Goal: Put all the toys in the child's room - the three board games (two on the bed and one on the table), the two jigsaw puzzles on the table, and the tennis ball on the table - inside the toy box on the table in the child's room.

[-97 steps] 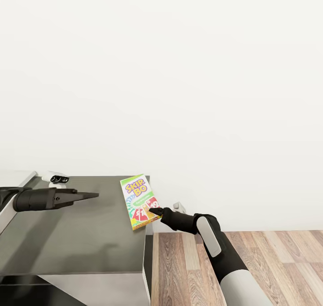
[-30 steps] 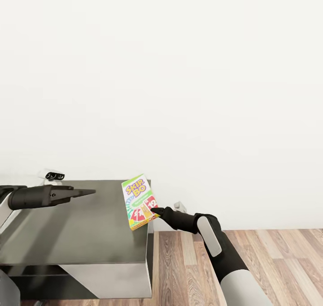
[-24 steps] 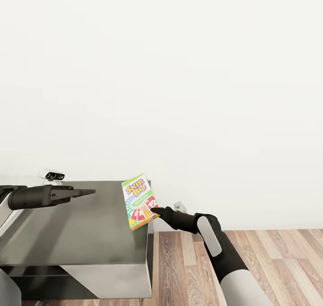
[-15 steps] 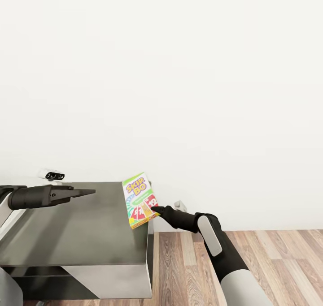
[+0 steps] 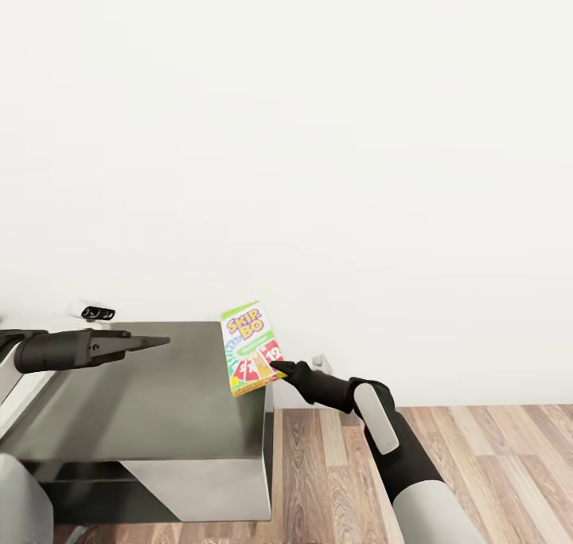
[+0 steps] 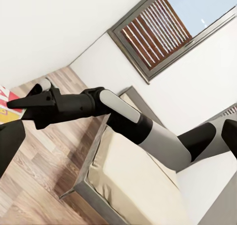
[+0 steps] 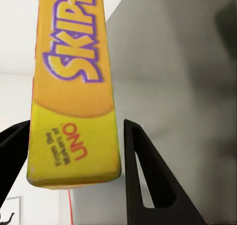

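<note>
In the head view my right gripper (image 5: 278, 366) is shut on the lower right corner of the yellow-green "Skip-Bo" board game (image 5: 250, 348). The box stands tilted just above the right edge of the table's dark grey side unit (image 5: 143, 401). The right wrist view shows the box's yellow edge (image 7: 74, 101) clamped between the two black fingers (image 7: 143, 175). My left gripper (image 5: 155, 341) hovers over the left part of the unit, well apart from the box. Its fingers (image 6: 10, 146) stand wide apart with nothing between them. The toy box is out of view.
A small white and black object (image 5: 94, 311) sits at the unit's back left corner. Plain white wall rises behind. Wood-plank floor (image 5: 477, 464) lies to the right of the unit. The left wrist view looks past my right arm to a bed (image 6: 133, 185) and a window (image 6: 168, 27).
The Skip-Bo box has risen a little and tipped more upright in my right gripper. The view has shifted slightly. The left arm has barely moved.
</note>
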Robot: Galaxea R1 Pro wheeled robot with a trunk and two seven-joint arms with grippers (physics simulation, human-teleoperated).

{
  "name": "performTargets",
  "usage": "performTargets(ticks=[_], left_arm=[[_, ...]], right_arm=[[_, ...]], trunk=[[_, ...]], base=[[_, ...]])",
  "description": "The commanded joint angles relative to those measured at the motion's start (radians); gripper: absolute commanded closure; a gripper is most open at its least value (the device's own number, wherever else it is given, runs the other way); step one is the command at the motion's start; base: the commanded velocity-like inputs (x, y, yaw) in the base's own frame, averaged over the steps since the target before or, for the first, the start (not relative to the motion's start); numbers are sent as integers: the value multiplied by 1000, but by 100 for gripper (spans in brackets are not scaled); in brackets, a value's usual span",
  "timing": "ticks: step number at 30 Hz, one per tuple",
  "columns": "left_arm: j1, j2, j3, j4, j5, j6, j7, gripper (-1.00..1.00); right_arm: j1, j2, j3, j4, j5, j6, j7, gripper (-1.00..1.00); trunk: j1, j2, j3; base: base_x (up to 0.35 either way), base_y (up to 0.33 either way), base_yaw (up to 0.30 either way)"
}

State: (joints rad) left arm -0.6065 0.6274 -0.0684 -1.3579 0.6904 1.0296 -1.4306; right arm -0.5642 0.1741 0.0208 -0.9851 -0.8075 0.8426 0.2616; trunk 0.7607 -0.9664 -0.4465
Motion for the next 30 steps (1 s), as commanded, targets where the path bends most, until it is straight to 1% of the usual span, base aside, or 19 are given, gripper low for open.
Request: performTargets(ticks=[1, 24, 30], left_arm=[[-1, 1, -2, 0, 2, 10, -2, -100], [-1, 2, -3, 0, 2, 11, -2, -100], [-1, 3, -6, 0, 1, 12, -3, -100]], right_arm=[[-1, 0, -2, 0, 5, 5, 3, 100], [9, 0, -2, -4, 5, 0, 9, 100], [11, 0, 0, -21, 5, -53, 12, 100]], trunk=[[-4, 6, 2], [-92, 167, 74], [-115, 209, 93]], base=[[-50, 7, 0], [-4, 0, 0], [0, 0, 0]])
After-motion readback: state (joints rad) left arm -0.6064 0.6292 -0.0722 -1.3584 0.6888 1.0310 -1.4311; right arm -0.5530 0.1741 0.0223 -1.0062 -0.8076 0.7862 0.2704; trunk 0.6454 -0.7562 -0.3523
